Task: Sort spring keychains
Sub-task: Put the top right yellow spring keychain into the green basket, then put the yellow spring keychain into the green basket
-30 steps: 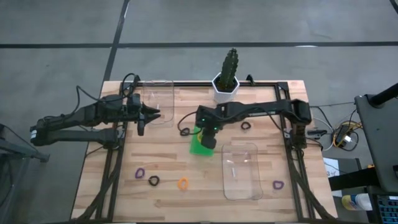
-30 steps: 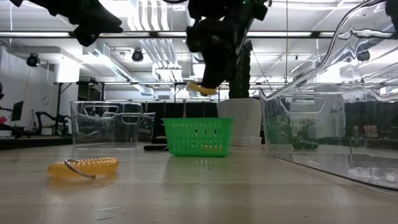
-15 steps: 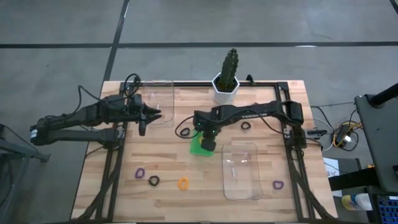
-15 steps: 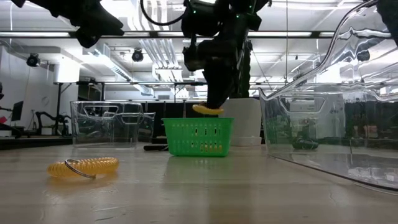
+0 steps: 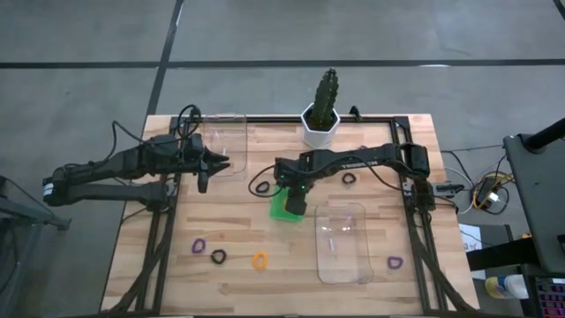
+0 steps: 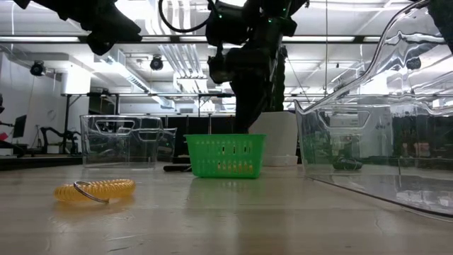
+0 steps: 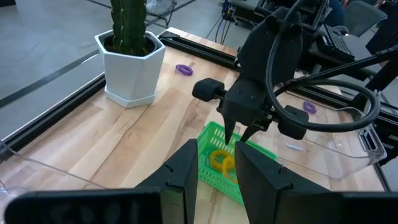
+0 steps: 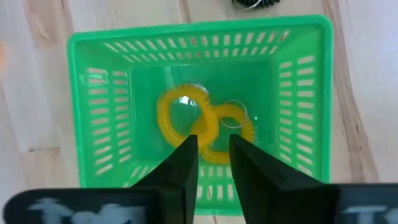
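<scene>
Wooden table [image 5: 221, 265], sorting layout.
Green bin [image 8: 199, 99]: two yellow spring keychains [image 8: 202, 127]; right end effector [image 8: 208, 165] above, slightly spread, empty. Loose: three purple, two black, one orange. Left end effector [image 5: 214, 164] spread, waiting.

Both arms are matte black, built of slim tubular links with chunkier joint housings, and black cables loop along them. The right arm [image 5: 353, 162] shows a small green light near its wrist. Each gripper ends in two flat, dark, tapering fingers [image 8: 181, 168].
</scene>
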Tool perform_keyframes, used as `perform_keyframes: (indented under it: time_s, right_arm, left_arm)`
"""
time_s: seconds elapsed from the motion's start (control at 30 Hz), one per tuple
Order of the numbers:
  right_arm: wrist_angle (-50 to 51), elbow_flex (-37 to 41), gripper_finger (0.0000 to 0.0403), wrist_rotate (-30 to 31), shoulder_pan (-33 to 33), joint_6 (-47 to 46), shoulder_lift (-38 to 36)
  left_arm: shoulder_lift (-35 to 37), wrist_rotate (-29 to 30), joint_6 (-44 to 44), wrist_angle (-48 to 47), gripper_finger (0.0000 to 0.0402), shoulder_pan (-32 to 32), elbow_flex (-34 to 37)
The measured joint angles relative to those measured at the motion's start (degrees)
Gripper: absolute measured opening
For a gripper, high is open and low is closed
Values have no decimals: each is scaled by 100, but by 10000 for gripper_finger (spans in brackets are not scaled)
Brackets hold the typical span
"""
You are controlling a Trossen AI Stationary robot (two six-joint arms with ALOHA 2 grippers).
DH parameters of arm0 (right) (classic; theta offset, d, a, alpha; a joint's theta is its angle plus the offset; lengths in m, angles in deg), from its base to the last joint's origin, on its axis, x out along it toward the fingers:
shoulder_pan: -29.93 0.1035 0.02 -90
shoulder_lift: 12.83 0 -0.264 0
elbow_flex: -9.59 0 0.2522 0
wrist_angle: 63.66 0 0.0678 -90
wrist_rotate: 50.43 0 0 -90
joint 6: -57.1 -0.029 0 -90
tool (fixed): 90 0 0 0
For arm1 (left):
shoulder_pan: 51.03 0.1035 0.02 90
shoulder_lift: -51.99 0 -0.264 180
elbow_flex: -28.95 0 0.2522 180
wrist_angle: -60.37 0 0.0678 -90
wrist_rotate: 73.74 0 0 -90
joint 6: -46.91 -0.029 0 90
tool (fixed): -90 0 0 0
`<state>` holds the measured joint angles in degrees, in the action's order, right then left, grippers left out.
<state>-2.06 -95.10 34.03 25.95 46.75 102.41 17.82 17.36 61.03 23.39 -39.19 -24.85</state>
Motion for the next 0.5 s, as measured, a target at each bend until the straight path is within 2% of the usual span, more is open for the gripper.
perform_keyframes:
  time_s: [0.27,0.5]
  right_arm:
    - [301,6,100,-50,0,67,-221]
    - [423,31,83,-52,28,508,-965]
  left_arm:
    - [1,-22,107,0,99,0,0]
    - [-3,-522,234,2,99,0,0]
